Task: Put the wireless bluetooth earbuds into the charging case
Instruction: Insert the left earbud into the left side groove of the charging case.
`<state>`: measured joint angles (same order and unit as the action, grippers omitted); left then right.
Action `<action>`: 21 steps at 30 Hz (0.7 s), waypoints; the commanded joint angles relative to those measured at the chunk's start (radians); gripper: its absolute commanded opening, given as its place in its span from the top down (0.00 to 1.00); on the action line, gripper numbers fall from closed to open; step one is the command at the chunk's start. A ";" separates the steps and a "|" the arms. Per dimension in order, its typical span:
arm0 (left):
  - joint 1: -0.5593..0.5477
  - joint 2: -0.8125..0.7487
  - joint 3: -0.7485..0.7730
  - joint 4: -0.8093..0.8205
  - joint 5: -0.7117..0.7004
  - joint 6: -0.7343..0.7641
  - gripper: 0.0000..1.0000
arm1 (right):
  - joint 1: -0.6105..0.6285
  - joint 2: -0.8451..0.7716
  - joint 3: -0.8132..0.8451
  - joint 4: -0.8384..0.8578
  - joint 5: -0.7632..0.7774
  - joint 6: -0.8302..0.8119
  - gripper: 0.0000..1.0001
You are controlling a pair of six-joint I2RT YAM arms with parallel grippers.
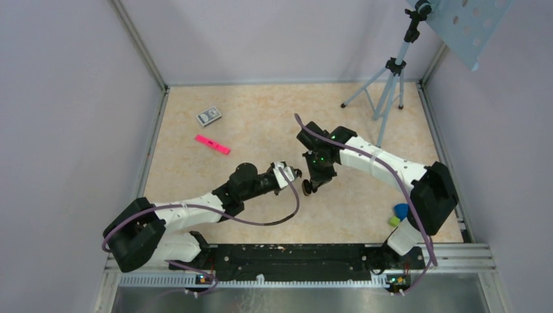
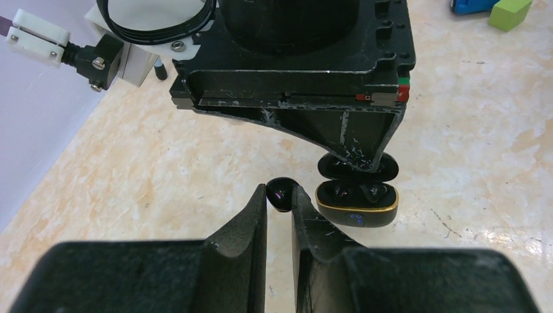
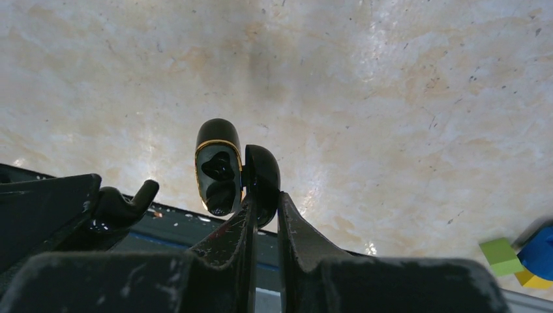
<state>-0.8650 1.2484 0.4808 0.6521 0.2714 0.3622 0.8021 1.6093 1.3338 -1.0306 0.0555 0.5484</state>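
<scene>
- Grey walls box in a beige marbled desk (image 1: pixel 261 111). From above, the left hand (image 1: pixel 291 175) and the right hand (image 1: pixel 310 184) meet near its middle.
- Left wrist: the left hand is clamped on a glossy black earbud (image 2: pixel 281 192), just beside the open charging case (image 2: pixel 357 205).
- Right wrist: the right hand pinches the case's lid, with the gold-rimmed base hanging open beside its fingers.

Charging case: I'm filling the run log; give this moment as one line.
left pincer: shut on earbud | right pincer: shut on charging case lid, case open | earbud: outside case
</scene>
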 commanded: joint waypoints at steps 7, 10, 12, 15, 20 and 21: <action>-0.031 0.002 0.009 0.075 0.033 0.042 1.00 | -0.004 -0.012 0.112 -0.066 -0.111 -0.040 0.99; -0.046 0.015 0.007 0.070 0.034 0.066 1.00 | -0.004 0.003 0.139 -0.088 -0.113 -0.046 0.99; -0.053 0.024 0.007 0.074 0.034 0.074 1.00 | -0.004 0.016 0.156 -0.106 -0.117 -0.049 0.98; -0.059 0.026 0.008 0.073 0.035 0.084 1.00 | -0.003 0.028 0.172 -0.129 -0.112 -0.054 0.98; -0.061 0.008 -0.009 0.073 0.002 0.095 1.00 | -0.003 0.033 0.179 -0.153 -0.101 -0.060 0.98; -0.062 0.003 -0.013 0.079 -0.004 0.094 1.00 | -0.004 0.032 0.177 -0.156 -0.098 -0.060 0.98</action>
<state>-0.9211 1.2682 0.4793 0.6804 0.2901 0.4412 0.8021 1.6360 1.4624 -1.1458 -0.0505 0.5034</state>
